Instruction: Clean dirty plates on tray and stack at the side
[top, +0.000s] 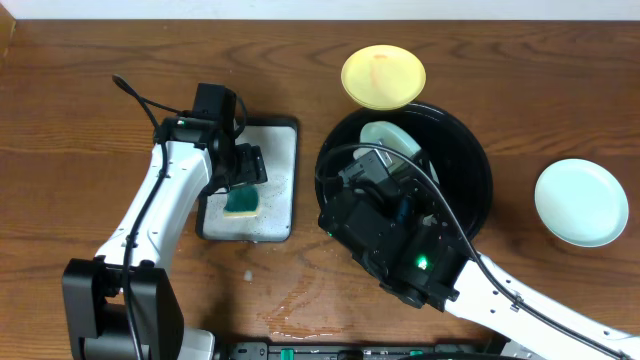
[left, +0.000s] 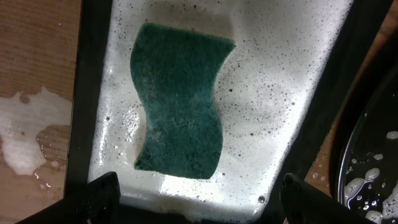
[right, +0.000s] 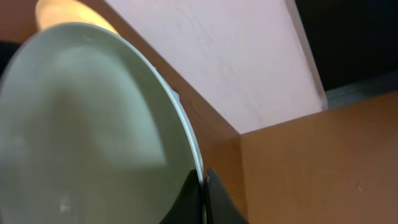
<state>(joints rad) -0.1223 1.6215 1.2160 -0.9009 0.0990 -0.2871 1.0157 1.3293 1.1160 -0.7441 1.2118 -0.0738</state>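
- Spilled water (top: 300, 300): a thin wet patch on the table near its front edge, probably drip from the washing.
- Right gripper (right: 203, 186): jaws clamped on the rim of a mint-green plate (right: 93, 124). The edge-on pinch holds the plate tilted above the black tray (top: 480, 190), apparently to let drips fall into the tray.
- Left gripper (left: 199, 199): jaws spread wide, grasping nothing, poised directly over the green sponge (left: 180, 112) with one finger on each side of its near end. The held plate lies well apart from it, to its right.
- Silver tray (left: 273, 81): sits just left of the black tray. The sponge lies flat in its suds, which likely keeps soapy water off the wood.
- Second mint-green plate (top: 581, 203): flat on bare table toward the right edge, clear of the black tray. It looks clean and is probably the start of the stack.
- Yellow plate (top: 383, 76): at the black tray's far rim, toward the table's back edge. Whether it rests on the rim cannot be told.
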